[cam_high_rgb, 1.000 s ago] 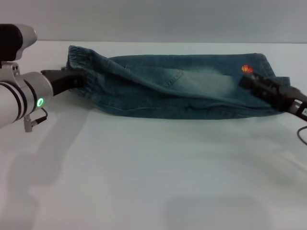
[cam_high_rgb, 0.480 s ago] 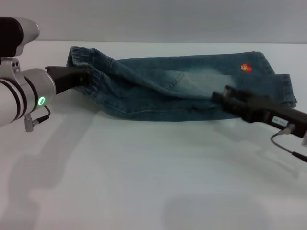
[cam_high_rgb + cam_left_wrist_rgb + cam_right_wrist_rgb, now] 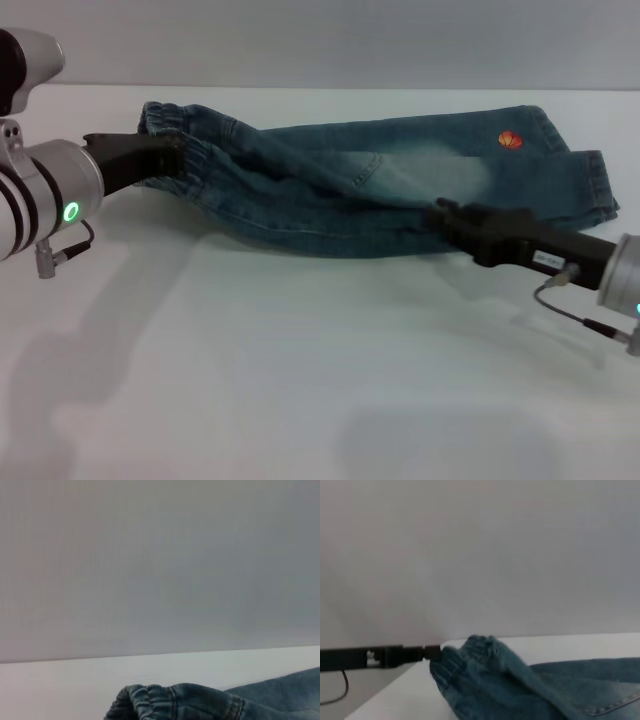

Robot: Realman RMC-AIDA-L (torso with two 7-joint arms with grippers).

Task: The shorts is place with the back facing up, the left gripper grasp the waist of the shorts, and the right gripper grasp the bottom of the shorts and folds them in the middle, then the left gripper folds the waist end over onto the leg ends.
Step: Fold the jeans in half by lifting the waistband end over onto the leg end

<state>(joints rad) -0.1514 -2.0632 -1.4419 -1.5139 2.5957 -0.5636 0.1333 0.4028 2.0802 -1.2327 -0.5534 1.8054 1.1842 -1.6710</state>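
Note:
The blue denim shorts point(image 3: 380, 190) lie folded lengthwise across the far half of the white table, with a pocket seam on top and an orange ball print point(image 3: 511, 140) near the right end. The puckered waist point(image 3: 190, 142) is at the left end. My left gripper point(image 3: 172, 158) is shut on it and holds it slightly raised. The right wrist view shows that grip from the other end, with the left gripper point(image 3: 434, 652) at the gathered band point(image 3: 470, 655). The flat leg hems point(image 3: 597, 185) rest free on the table at the right. My right gripper point(image 3: 443, 212) sits low at the shorts' near edge, right of the middle.
The white table point(image 3: 300, 380) stretches in front of the shorts toward me. A plain grey wall stands behind the far edge. A thin cable point(image 3: 585, 322) hangs under the right wrist. The left wrist view shows the waistband point(image 3: 150, 702) and part of a leg against the table, with the wall behind.
My right gripper has left the hem end and moved left and toward me along the shorts' near edge. The hems now lie flat. The left gripper has shifted slightly left with the waist.

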